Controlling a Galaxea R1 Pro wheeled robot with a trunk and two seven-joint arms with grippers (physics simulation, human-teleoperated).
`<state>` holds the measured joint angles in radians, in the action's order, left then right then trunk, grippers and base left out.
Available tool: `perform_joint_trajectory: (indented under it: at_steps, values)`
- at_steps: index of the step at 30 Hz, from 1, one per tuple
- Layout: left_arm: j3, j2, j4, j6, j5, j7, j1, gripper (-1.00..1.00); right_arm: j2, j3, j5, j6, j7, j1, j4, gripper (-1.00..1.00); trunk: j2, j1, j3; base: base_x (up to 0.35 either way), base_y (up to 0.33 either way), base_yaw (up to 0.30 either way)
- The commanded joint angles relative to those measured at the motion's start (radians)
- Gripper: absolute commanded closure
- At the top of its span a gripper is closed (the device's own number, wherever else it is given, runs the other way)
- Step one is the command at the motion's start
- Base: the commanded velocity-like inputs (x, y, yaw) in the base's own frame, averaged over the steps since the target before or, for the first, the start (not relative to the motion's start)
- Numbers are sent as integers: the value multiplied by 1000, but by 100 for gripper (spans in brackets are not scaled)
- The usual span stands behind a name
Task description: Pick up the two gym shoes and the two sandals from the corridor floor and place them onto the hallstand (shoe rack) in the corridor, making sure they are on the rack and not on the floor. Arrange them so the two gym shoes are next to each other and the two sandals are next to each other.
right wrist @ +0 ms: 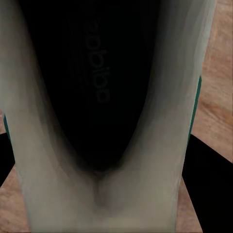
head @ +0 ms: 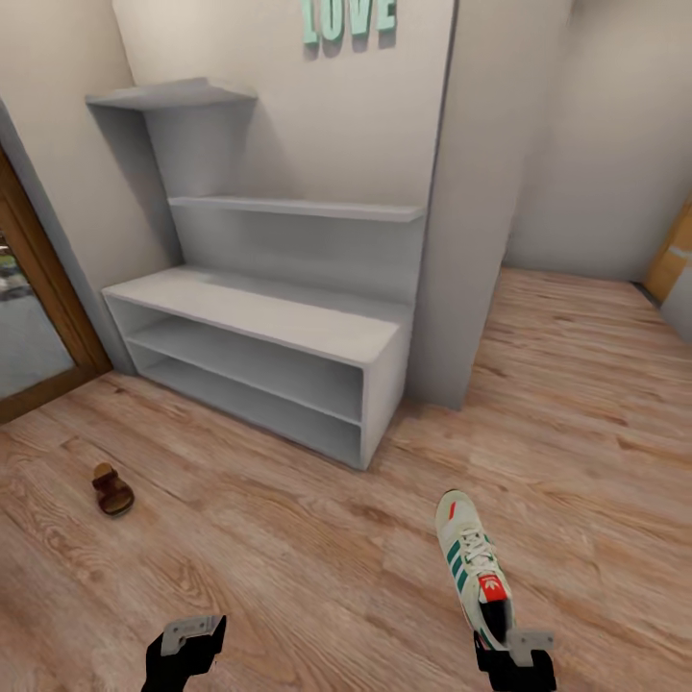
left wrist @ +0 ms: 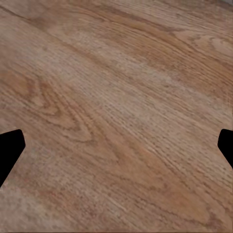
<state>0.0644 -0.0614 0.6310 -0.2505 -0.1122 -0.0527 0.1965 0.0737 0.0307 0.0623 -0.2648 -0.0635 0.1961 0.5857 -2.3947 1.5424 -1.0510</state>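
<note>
Now right gripper (head: 511,646) at sneaker (head: 473,565) heel, apparently clamped on collar, though contact half hidden. Lift clear of floor (head: 288,538), carry level to bench top (head: 259,312). Left gripper (left wrist: 116,145) spread wide, empty. Sandal (head: 112,489) waits near door.
</note>
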Motion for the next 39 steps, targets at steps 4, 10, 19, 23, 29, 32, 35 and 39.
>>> perform_joint_trajectory:
  at_steps: [4,10,19,23,29,32,35,39]
  values:
    - [0,0,-1,-3,-10,-6,1,-100,0,1,7,-2,-4,0,0,100,0,0,-1,176,278,278]
    - [0,0,-1,-3,-11,-6,1,-100,0,1,7,-2,-4,0,0,100,0,0,-1,173,278,144]
    - [0,-1,-2,-3,-15,-6,1,-100,0,1,7,-2,-4,0,0,100,0,0,-1,170,279,9]
    - [1,-1,-2,-3,-15,-6,1,-100,0,1,7,-2,-4,0,0,100,0,0,-1,163,280,0]
    - [0,-1,-2,-3,-15,-6,1,-100,0,1,7,-2,-4,0,0,100,0,0,-1,160,282,0]
    - [0,-1,-2,-3,-16,-6,1,-100,0,1,7,-2,-4,0,0,100,0,0,-1,159,282,0]
    - [0,-1,-2,-3,-16,-6,1,-100,0,1,7,-2,-4,-1,0,100,0,0,-1,149,285,0]
    - [0,-2,-1,-3,-18,-6,1,-100,0,1,7,-2,-4,0,0,100,0,0,-1,107,294,0]
